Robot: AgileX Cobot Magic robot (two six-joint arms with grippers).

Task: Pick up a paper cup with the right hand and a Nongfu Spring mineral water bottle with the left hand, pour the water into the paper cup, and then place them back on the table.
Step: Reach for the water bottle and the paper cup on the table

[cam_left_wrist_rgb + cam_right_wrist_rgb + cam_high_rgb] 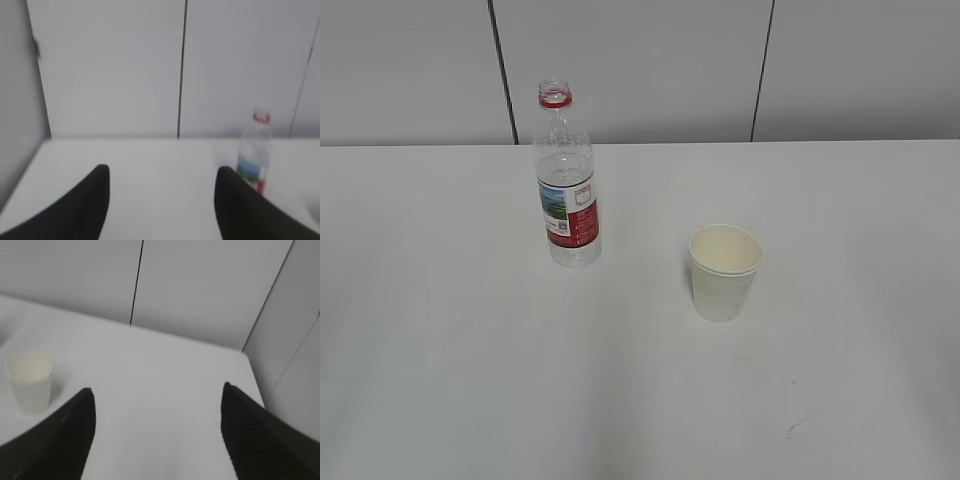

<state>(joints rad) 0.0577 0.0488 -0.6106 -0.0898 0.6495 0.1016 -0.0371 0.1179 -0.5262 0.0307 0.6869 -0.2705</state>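
Starting point: both my arms are off the exterior view, nothing picked up yet, the whole task ahead of me.
Left gripper [161, 200]: fingers part open, empty, hovering over bare table [460, 380] at the left end.
Right gripper [157, 432]: fingers wider apart, holding nothing, looking across the right end of the white top.
Scratch mark [798, 427]: small dark nick nearest the camera in the exterior view, harmless.
Paper cup [724, 272]: upright, mouth open, right of centre; in my right wrist view it sits far to the left [29, 382], outside my finger line.
Nongfu Spring mineral water bottle [567, 180]: upright, further back and left of the cup, well apart from it, red neck ring, no cap that I can see; in my left wrist view it stands off to the right [255, 152], just past my right-hand finger.
Water: too clear to judge the level from here.
Wall: grey panels with dark seams behind everything.
Risk, bottle: open top and tall, so a sideways clip from my left finger could topple it and spill.
Risk, cup: light and thin, so a hard squeeze could crush it, and a glancing finger could shove it away.
Risk, aim: both targets sit off-centre, so I must swing inward before closing.
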